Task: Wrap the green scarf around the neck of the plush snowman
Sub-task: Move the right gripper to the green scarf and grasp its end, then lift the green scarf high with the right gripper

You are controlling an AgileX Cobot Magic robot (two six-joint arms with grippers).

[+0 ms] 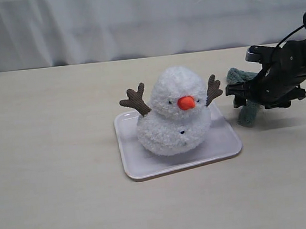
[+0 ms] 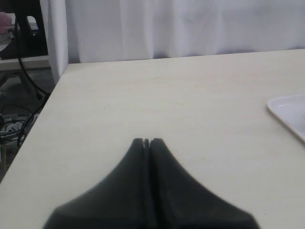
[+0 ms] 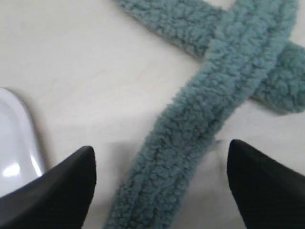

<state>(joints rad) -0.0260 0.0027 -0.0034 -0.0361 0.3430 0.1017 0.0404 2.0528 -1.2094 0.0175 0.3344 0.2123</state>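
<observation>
Barely started on this one, folks. The fluffy white plush snowman (image 1: 172, 133) with the orange carrot nose and brown twig arms sits upright on a shallow white rectangular tray (image 1: 142, 169) in the middle of the pale beige table (image 1: 49, 169). The snowman's neck (image 1: 157, 117) is totally bare, with no fabric anywhere near it. The long fuzzy dark-green scarf (image 3: 200, 119) lies flat on the table just off the right side of the tray, not touching it as far as I can tell. It crosses over itself in a loose X.

The right gripper (image 1: 237, 96) hangs low over the scarf with its jaws spread wide. In the wrist view there's one black finger on each side of a strand. Nothing is pinched; the fabric just lies between them, and I can't tell if the tips touch the table. The left gripper (image 2: 147, 141) is pressed fully together with nothing in it, over bare table on the left, and only a corner of the tray shows in its view.

So nothing is actually done yet; the right arm just looks lined up for a pickup. What's left, I reckon, is pretty much everything:
- close on the scarf and lift it
- carry it over to the snowman
- loop it around the narrow bit between head and body

My guess is the left arm has to help with the other end.
</observation>
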